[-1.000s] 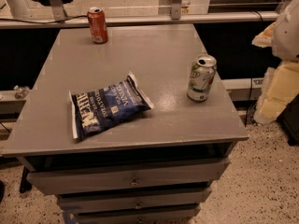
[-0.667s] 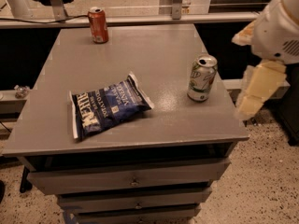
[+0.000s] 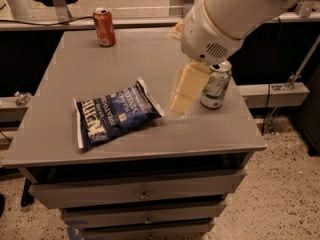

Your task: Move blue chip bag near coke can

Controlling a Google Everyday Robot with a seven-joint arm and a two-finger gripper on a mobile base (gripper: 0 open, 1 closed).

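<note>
The blue chip bag [image 3: 117,115] lies flat, near left on the grey table [image 3: 150,139]. Just right of it hangs the gripper [image 3: 181,101], beside a white-and-green can [image 3: 216,86]; the jaws are open. The coke can [image 3: 104,27] stands far back, well apart from the bag.

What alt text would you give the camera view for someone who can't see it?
The robot's gripper hangs low over a grey table, between a blue chip bag lying front left and a white-and-green can near the right edge. A coke can stands upright at the far left, apart from the bag.
</note>
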